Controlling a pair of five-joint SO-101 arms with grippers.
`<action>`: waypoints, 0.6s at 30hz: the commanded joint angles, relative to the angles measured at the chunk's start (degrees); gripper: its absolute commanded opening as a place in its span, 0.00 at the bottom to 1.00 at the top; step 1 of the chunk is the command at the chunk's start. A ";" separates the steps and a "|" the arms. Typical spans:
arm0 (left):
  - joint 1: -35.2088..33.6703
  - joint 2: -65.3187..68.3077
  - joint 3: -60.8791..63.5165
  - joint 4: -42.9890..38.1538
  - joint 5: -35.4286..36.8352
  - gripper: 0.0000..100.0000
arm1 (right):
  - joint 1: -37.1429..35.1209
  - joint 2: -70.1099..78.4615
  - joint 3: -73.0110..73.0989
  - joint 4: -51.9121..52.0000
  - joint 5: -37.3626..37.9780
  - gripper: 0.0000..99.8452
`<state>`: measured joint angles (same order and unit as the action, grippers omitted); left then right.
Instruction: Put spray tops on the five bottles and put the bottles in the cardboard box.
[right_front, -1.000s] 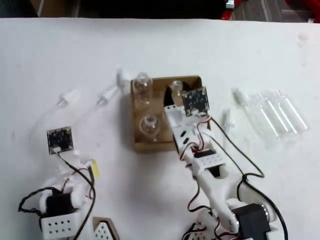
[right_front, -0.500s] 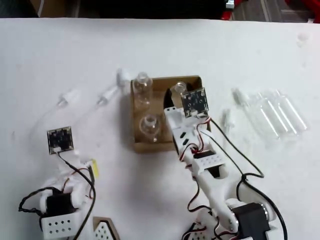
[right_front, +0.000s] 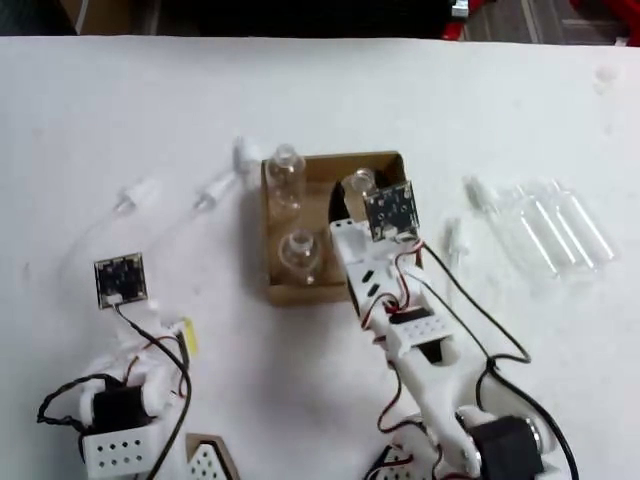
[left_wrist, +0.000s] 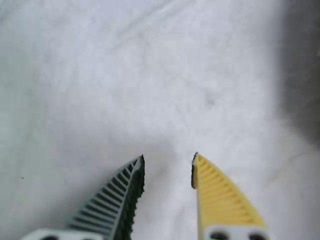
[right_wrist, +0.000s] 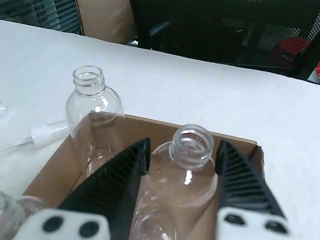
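Observation:
The cardboard box (right_front: 385, 165) sits mid-table with three clear uncapped bottles standing in it. My right gripper (right_wrist: 181, 150) is open, its black fingers (right_wrist: 117, 175) on either side of one bottle (right_wrist: 187, 167) at the box's right side (right_front: 357, 183). A second bottle (right_wrist: 92, 100) stands in the far left corner, a third (right_front: 298, 250) nearer the front. Two more bottles (right_front: 555, 232) lie on the table to the right. My left gripper (left_wrist: 167, 172) is open over bare white table, holding nothing.
Spray tops lie loose: three left of the box (right_front: 135, 195) (right_front: 213, 190) (right_front: 243, 152) and two to its right (right_front: 478, 190) (right_front: 455, 238). The left arm (right_front: 120, 405) sits at the front left. The right arm's cables hang over the box's front.
My right arm has drawn back slightly toward the table's front edge, so more of the bottle between its fingers shows from above. The left arm has not moved.

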<state>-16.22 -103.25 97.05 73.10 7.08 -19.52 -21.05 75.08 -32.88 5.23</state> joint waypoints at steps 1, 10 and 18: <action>-0.48 -0.31 0.00 0.35 0.88 0.15 | -0.31 -7.08 2.20 -0.66 0.53 0.18; -0.48 -0.31 0.00 0.35 0.88 0.15 | -0.40 -8.13 3.08 -0.57 0.53 0.18; -0.40 -0.31 0.00 0.35 0.88 0.15 | -0.84 -14.90 2.99 2.95 0.44 0.18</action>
<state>-16.31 -103.25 97.05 73.10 7.08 -19.52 -30.81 78.68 -32.70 5.14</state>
